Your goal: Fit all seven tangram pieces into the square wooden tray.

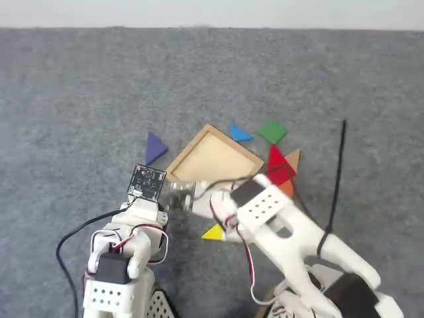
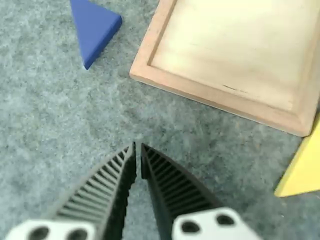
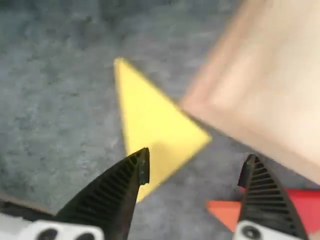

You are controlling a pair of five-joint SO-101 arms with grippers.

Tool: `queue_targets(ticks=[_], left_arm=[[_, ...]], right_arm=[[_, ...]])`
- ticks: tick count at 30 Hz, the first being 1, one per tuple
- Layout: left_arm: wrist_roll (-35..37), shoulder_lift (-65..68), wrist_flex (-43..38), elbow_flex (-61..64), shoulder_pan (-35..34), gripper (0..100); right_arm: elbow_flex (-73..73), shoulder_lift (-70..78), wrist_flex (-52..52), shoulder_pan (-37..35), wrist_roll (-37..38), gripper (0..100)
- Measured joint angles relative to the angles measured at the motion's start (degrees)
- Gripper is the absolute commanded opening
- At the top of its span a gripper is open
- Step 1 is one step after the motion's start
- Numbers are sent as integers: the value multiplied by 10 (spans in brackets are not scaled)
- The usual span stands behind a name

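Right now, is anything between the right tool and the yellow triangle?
Nothing visible. The right tool hangs open directly over the yellow triangle. The wooden tray lies beside the triangle and the orange piece off to one side; neither crosses the path.

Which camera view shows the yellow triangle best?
The right wrist view: the yellow triangle lies nearly whole under the open right gripper. The high view shows it small; the left wrist view cuts it off at the frame edge.

The left gripper [image 2: 138, 148] is hovering over the grey surface [image 2: 55, 125], fingers [image 2: 116, 172] nearly touching; a blue triangle [image 2: 93, 23], the wooden tray [image 2: 200, 93] and a yellow piece [image 2: 303, 170] are lying beyond.
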Motion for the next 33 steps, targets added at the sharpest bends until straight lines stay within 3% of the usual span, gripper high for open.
queue_targets(ticks=[7, 28, 33], left_arm=[[0, 0, 0, 0, -1, 19], [-1, 1, 1, 0, -3, 19], [-1, 1, 1, 0, -3, 19]], right_arm=[[41, 23, -39, -43, -23, 370], [33, 74, -49, -44, -9, 368], [33, 74, -48, -44, -9, 289]])
